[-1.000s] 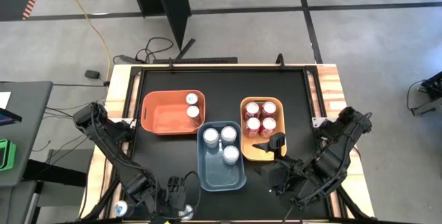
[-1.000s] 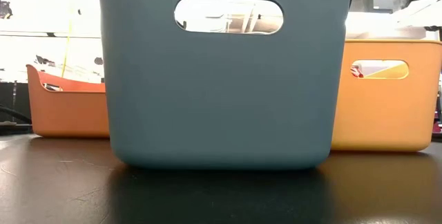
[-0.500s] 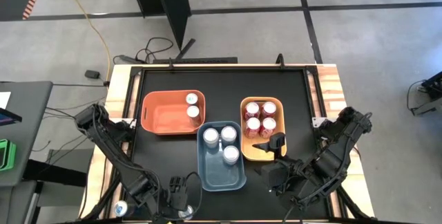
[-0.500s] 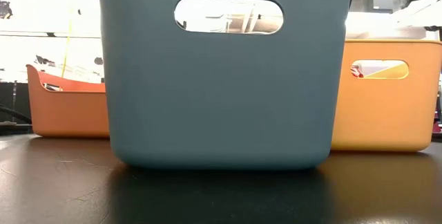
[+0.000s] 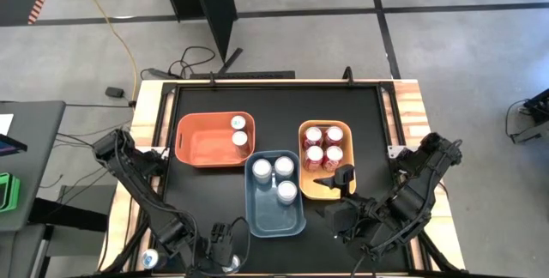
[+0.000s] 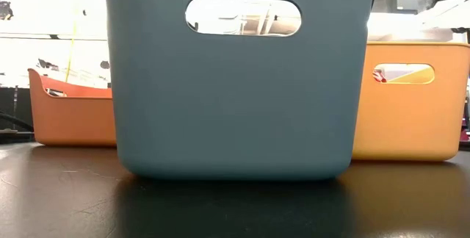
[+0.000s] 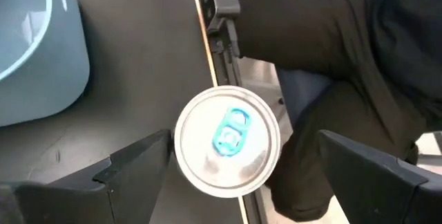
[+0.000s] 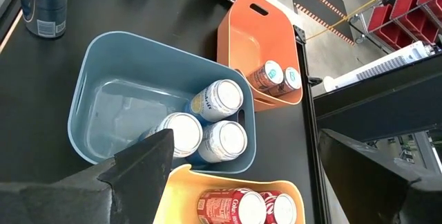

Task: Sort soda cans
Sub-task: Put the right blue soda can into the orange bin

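Looking at the left gripper (image 7: 228, 165) first: I see its jaws spread wide, one finger on each side of a soda can (image 7: 226, 142) with a silver top and blue tab, and a clear gap on the right side only, so no grip that I can make out. That can stands upright at the table's near edge, left of the middle. From the wrist camera a person in dark clothing (image 7: 331, 58) sits just past that edge.

Right gripper (image 8: 238, 165): jaws also spread, holding nothing. I read it as hovering near the front of the yellow bin (image 5: 324, 190), right side of the table (image 5: 369, 123).

Outward from there:
- Blue bin (image 5: 274, 214) at centre front holds three blue-and-silver cans (image 5: 286, 191), grouped at its far end.
- The yellow bin, just right of blue, holds four red cans (image 5: 324, 143) packed in a square at its far end.
- Orange bin (image 5: 199, 141), left and further back, holds two silver-white cans (image 5: 239, 131) against its right wall.
- One more blue-and-silver can (image 8: 41, 3) stands loose on the table by the near left corner, seen from the high camera and the right wrist.

Low camera is mostly blocked by the blue bin's wall (image 6: 235, 98); orange and yellow bins show either side.
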Controlling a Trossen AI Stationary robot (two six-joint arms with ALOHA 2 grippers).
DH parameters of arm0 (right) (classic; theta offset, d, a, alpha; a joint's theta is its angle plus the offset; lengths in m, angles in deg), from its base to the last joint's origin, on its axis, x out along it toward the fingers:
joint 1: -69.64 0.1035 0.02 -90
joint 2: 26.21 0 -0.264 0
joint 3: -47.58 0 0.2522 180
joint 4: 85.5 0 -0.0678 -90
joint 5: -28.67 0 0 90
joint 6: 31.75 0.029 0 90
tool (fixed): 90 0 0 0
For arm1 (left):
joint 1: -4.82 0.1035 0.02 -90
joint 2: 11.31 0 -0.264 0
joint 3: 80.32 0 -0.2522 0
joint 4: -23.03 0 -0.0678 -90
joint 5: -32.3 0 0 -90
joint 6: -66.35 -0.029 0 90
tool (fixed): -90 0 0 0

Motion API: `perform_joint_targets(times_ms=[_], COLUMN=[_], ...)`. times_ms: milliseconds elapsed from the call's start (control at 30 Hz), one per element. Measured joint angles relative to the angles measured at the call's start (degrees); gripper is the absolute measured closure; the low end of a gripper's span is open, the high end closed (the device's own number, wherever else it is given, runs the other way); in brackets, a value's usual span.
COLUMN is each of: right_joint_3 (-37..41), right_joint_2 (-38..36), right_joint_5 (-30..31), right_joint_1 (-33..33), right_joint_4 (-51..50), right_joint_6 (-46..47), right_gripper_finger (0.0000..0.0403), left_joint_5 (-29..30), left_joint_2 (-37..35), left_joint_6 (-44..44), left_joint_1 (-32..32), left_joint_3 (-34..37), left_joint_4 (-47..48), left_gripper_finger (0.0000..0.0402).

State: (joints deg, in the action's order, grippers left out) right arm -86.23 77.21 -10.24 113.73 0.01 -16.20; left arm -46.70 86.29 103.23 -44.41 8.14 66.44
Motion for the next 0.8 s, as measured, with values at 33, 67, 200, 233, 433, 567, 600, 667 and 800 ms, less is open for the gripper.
perform_joint_targets(times_ms=[33,67,200,233,433,567,600,667,800], right_joint_3=[0.0,0.0,0.0,0.0,0.0,0.0,0.0,0.0,0.0], right_joint_2=[0.0,0.0,0.0,0.0,0.0,0.0,0.0,0.0,0.0], right_joint_5=[0.0,0.0,0.0,0.0,0.0,0.0,0.0,0.0,0.0], right_joint_1=[0.0,0.0,0.0,0.0,0.0,0.0,0.0,0.0,0.0], right_joint_4=[0.0,0.0,0.0,0.0,0.0,0.0,0.0,0.0,0.0], right_joint_6=[0.0,0.0,0.0,0.0,0.0,0.0,0.0,0.0,0.0], right_gripper_finger=[0.0031,0.0031,0.0031,0.0031,0.0031,0.0031,0.0031,0.0031,0.0031], left_joint_5=[0.0,0.0,0.9,1.2,2.4,2.2,1.9,1.7,1.7], left_joint_2=[0.0,0.0,0.0,0.0,0.0,0.0,0.0,0.0,0.0], left_joint_6=[0.2,0.2,0.3,0.3,0.6,0.8,0.8,0.9,0.9], left_joint_1=[0.0,0.0,0.0,0.0,0.0,-0.1,-0.2,-0.2,-0.3], left_joint_3=[0.0,0.0,0.0,0.0,0.0,0.0,0.0,0.0,0.1], left_joint_4=[0.5,0.8,1.3,1.3,1.4,1.3,1.3,1.3,1.3], left_gripper_finger=[0.0046,0.0046,0.0046,0.0046,0.0046,0.0046,0.0046,0.0046,0.0046])
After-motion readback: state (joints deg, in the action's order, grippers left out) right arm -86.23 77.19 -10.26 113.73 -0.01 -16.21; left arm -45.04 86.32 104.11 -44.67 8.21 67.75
